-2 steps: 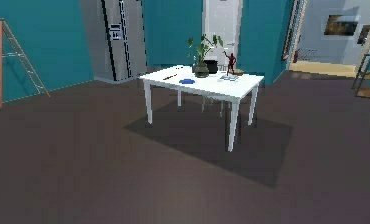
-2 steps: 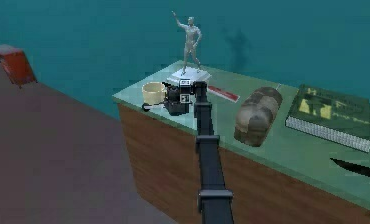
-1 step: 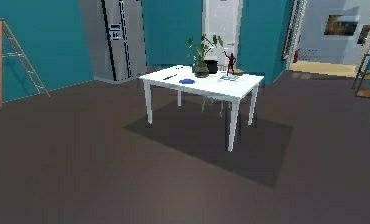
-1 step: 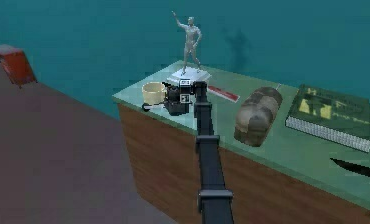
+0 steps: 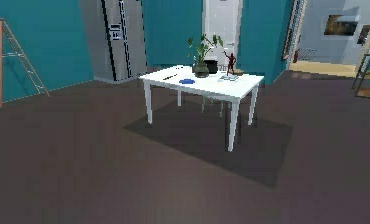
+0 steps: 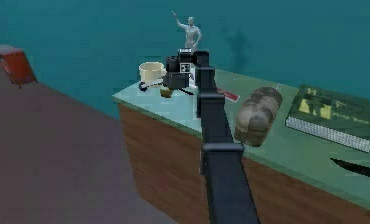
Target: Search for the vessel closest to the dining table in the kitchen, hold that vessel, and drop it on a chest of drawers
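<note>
A cream, round vessel (image 6: 151,72) with a dark handle stands on the green top of a wooden chest (image 6: 193,160), near its far left corner. My gripper (image 6: 171,84) reaches out along the dark arm (image 6: 221,160) just right of that vessel, above the green top. Since the vessel and a small brownish thing (image 6: 165,93) sit right at the gripper's far end, I cannot tell whether it holds anything. In the forward view a white dining table (image 5: 233,88) stands mid-room with a potted plant (image 5: 203,55) on it.
On the chest also stand a grey statue (image 6: 191,35), a brown loaf (image 6: 256,112), a green book (image 6: 331,112) and a dark blade (image 6: 353,168). A red thing (image 6: 15,62) sits at the far left. A fridge (image 5: 118,38), a ladder (image 5: 18,62) and a doorway (image 5: 221,30) line the teal walls.
</note>
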